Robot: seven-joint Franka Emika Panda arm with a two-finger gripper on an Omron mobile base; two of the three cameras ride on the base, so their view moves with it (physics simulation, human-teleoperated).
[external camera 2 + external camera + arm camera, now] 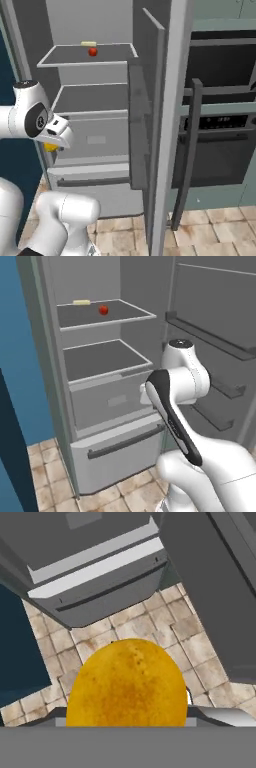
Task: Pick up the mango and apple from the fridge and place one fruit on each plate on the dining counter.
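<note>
The tall grey fridge (100, 406) stands open, its door (150, 125) with rail shelves swung out to the right. On the upper dark flat shelf (120, 313) sits the small glossy red apple (103, 309), also seen from the right base view (93, 51), with a pale yellow flat stick (81, 302) lying just behind it to the left. The shelf below carries nothing visible, and under it are a grey drawer (112, 401) and a lower grey drawer with a dark handle bar (125, 442).

The white arm is folded in front of the fridge's lower half, with the hand pointing downward toward the beige tiled floor (150, 627). In the hand view the roundish yellow-orange mango (127, 684) sits large at the bottom, right at the gripper (127, 724), whose finger tips are hidden behind the fruit. In the right base view a patch of the same yellow (50, 147) peeks out beneath the hand (little else of the fruit shows there). The gripper is clamped on the mango, holding it above the floor, in front of the lower drawer and well below the apple's shelf.
</note>
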